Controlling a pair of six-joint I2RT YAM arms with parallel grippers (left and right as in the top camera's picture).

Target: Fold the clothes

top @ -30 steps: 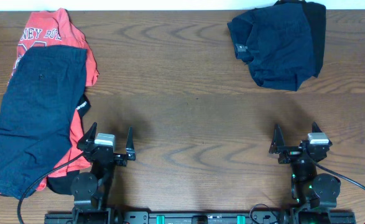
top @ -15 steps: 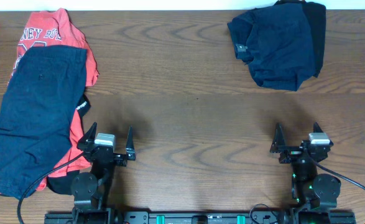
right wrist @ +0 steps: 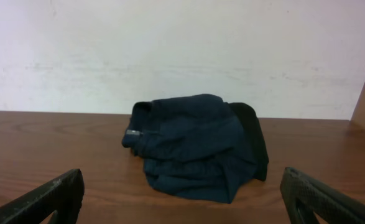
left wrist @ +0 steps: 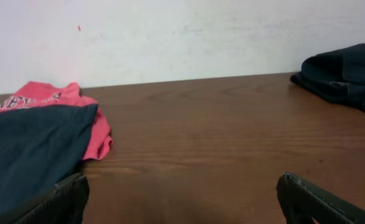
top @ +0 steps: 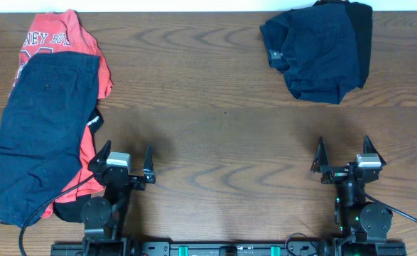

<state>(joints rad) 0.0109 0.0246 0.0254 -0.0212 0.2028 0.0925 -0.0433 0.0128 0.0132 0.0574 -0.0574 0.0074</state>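
Left end effector point(top: 128, 153) low, spread wide, right end effector point(top: 344, 147) likewise

A robotics lab test bench: a dark-brown wood-grain desk point(top: 215, 135) stands against a plain white painted wall point(left wrist: 182, 37) at 12 o'clock. A black left robot arm point(top: 98, 212) and a black right robot arm point(top: 368, 219) are mounted along its 6 o'clock edge.

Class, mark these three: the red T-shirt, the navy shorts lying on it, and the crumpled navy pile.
red T-shirt point(top: 52, 35): overhead view, its lettered upper part.
navy shorts point(top: 41, 135): overhead view, middle of the cloth.
crumpled navy pile point(right wrist: 191, 149): right wrist view, centre of the heap.
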